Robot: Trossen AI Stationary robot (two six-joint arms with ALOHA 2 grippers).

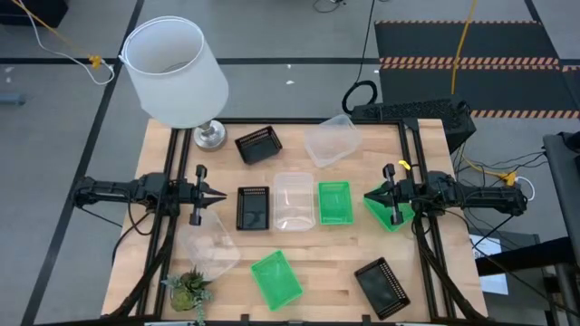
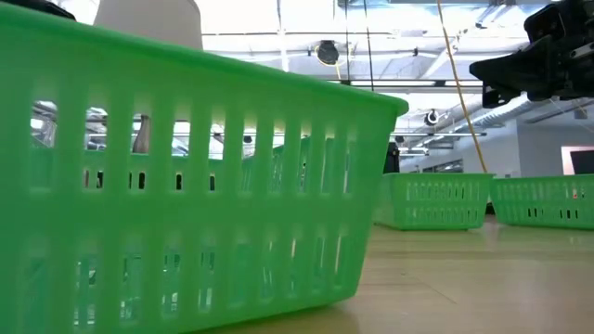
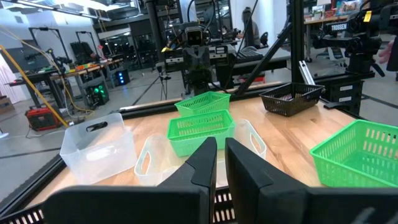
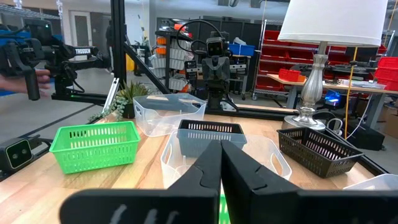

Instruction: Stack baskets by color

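- Nine baskets, none stacked yet; all lie loose on the table (image 1: 299,281) between or around the two arms, so sorting by color looks not begun.
- Left gripper (image 1: 217,196): hangs over the table's left side, empty, fingers nearly together w/ a thin slit between them, as the left wrist view shows.
- Clear basket (image 1: 210,246) sits just below-left of that tip in the high view; see-through, soft-edged, hard to make out against the wood.
- Black basket (image 1: 253,207) is right ahead of the left tip: mesh walls, rectangular, upright. Prob the easiest first reach.
- Middle row: another clear basket (image 1: 294,201), then a green basket (image 1: 334,202), side by side, slotted glossy plastic, handle cutouts.
- Farther off: black one (image 1: 259,144) and clear one (image 1: 332,140) at the far edge; green (image 1: 275,277) and black (image 1: 383,286) near the front.
- Right gripper (image 1: 372,194): fingers shut, empty, tip pointing inward.
- Third green basket (image 1: 388,214) lies tilted right beneath the right gripper.
- Lampshade (image 1: 174,71) and plant (image 1: 188,288) sit on the left side, not part of the job.
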